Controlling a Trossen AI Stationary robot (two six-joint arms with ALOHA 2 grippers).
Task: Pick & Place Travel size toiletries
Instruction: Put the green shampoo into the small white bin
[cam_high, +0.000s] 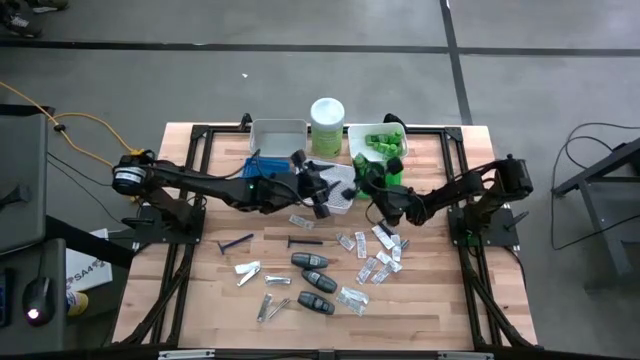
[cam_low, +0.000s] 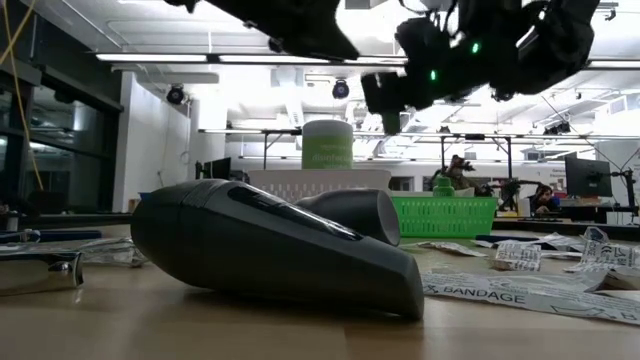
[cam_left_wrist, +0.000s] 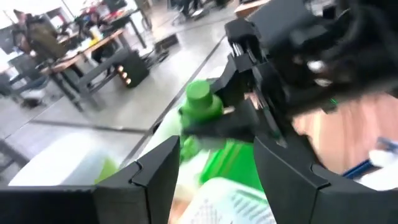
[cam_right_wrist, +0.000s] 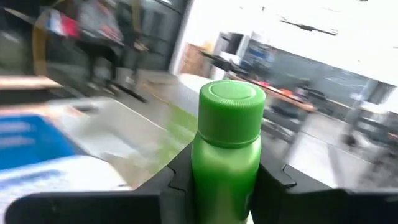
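Observation:
My right gripper (cam_right_wrist: 227, 177) is shut on a green capped tube (cam_right_wrist: 227, 140), held in the air over the trays at the table's far middle (cam_high: 380, 188). My left gripper (cam_left_wrist: 217, 171) stands open just to the left of it (cam_high: 322, 192), facing the tube (cam_left_wrist: 200, 104), its fingers apart and off it. On the wood nearer the front lie dark grey oval cases (cam_high: 313, 263), a blue razor (cam_high: 236, 243), clear packets (cam_high: 372, 262) and silver clippers (cam_high: 248, 272). My right gripper pinches the tube's body (cam_right_wrist: 225, 180) between its two fingers, below the cap. The capped end (cam_right_wrist: 232, 102) sticks out beyond the fingers. The tube is lifted clear of the table and the trays; its lower end shows below the fingers.
Along the far edge stand a white tray (cam_high: 278, 130), a pale-green canister with a white lid (cam_high: 327, 116) and another white tray (cam_high: 372, 132) holding more green tubes. A blue tray (cam_high: 262, 166) lies under my left arm. The near third of the table holds little.

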